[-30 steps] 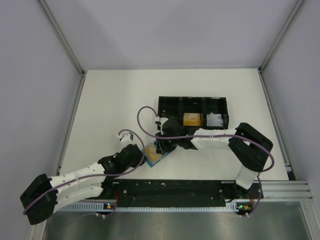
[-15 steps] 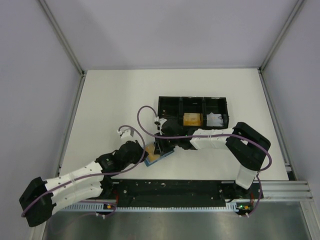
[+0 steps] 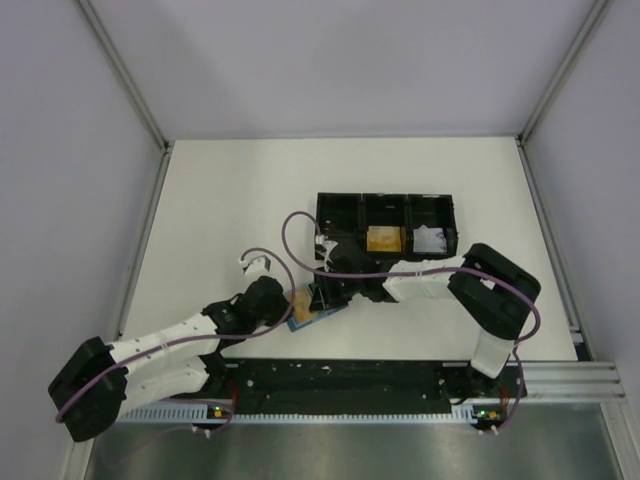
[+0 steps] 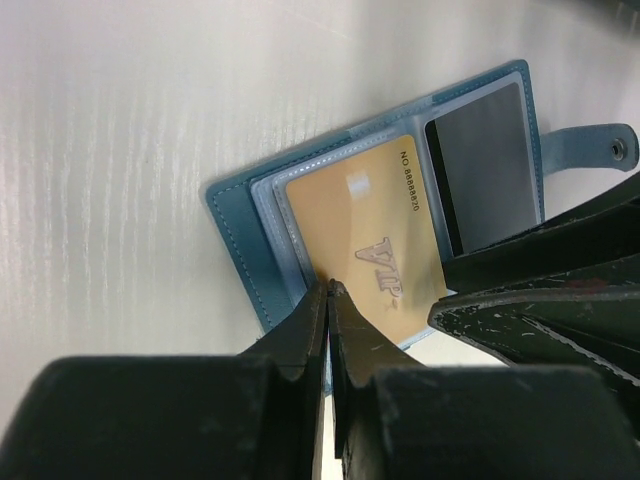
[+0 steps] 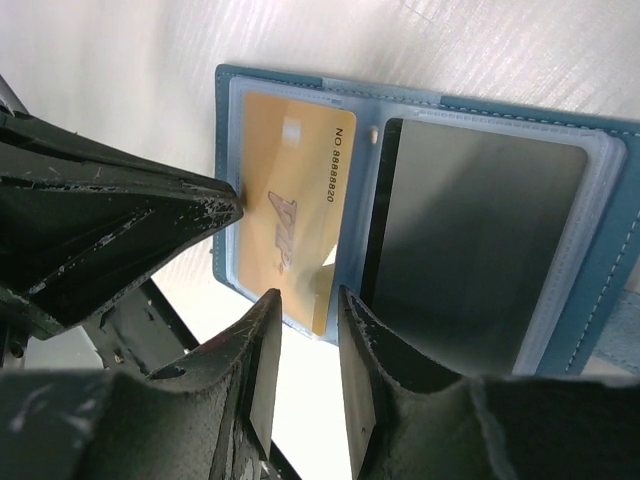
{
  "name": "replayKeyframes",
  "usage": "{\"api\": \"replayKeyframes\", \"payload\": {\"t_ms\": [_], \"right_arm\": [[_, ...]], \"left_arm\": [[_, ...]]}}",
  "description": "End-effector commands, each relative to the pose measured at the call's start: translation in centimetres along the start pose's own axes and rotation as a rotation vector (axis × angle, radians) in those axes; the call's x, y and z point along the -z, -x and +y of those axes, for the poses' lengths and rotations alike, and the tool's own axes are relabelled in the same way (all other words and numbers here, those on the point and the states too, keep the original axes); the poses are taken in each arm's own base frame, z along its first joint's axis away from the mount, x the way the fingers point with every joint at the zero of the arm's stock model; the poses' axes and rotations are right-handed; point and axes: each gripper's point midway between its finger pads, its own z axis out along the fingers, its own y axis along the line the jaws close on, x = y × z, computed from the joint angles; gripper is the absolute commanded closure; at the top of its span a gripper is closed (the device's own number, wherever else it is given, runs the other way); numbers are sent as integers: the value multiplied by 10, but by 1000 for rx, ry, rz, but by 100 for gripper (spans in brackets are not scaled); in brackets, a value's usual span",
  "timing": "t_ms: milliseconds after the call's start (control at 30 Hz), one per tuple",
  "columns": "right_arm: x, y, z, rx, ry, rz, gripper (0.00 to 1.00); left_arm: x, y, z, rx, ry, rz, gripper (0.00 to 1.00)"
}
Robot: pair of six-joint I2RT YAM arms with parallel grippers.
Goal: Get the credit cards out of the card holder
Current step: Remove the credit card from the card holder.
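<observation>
On the white table [image 3: 220, 220] between pale walls [image 3: 350, 60], the left hand [image 4: 328, 290] is clenched, the right hand [image 5: 308, 296] parted.

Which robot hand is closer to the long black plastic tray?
Right. The right gripper sits at the teal card holder's edge facing the long black tray; the left gripper is shut at its opposite edge.

The top view looks steeply down from high behind the near edge of the table [image 3: 220, 200], far enough off to take in all of it. The left wrist view sits very close over the holder [image 4: 235, 235], looking past its own fingers [image 4: 295, 335] at the gold card [image 4: 365, 250]. The right wrist view, just as close, faces that same holder and card from much the same side, both tiny in the top view.
</observation>
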Motion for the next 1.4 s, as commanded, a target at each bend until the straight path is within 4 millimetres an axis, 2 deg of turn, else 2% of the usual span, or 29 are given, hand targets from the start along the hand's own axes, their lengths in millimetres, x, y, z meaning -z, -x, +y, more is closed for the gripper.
{"api": "replayKeyframes", "payload": {"t_ms": [0, 167, 367, 500, 533, 633, 933, 1133, 1167, 1233, 1367], "right_arm": [[-4, 8, 3, -14, 19, -30, 71], [-8, 5, 7, -32, 58, -18, 73], [-4, 5, 10, -104, 163, -38, 85], [-1, 4, 10, -118, 211, -46, 99], [0, 3, 11, -120, 218, -45, 100], [1, 3, 10, -131, 228, -50, 100], [6, -4, -16, -190, 175, -48, 100], [8, 0, -11, -188, 194, -58, 100], [9, 2, -8, -186, 203, -63, 96], [9, 7, -6, -184, 207, -71, 81], [5, 16, -5, -185, 194, -85, 75]], "left_arm": [[-4, -5, 2, 2, -9, 16, 95], [-6, -12, 6, 1, 0, 37, 96], [-7, -16, 12, 6, 12, 46, 96], [-9, -15, 15, 18, 12, 53, 96], [-9, -15, 16, 19, 14, 53, 96], [-10, -16, 18, 18, 23, 62, 96], [-10, -16, 25, 25, 40, 66, 97], [-10, -17, 25, 22, 40, 72, 97], [-10, -17, 24, 21, 36, 72, 97], [-10, -17, 25, 18, 36, 75, 97], [-10, -17, 24, 15, 32, 75, 97]]}}
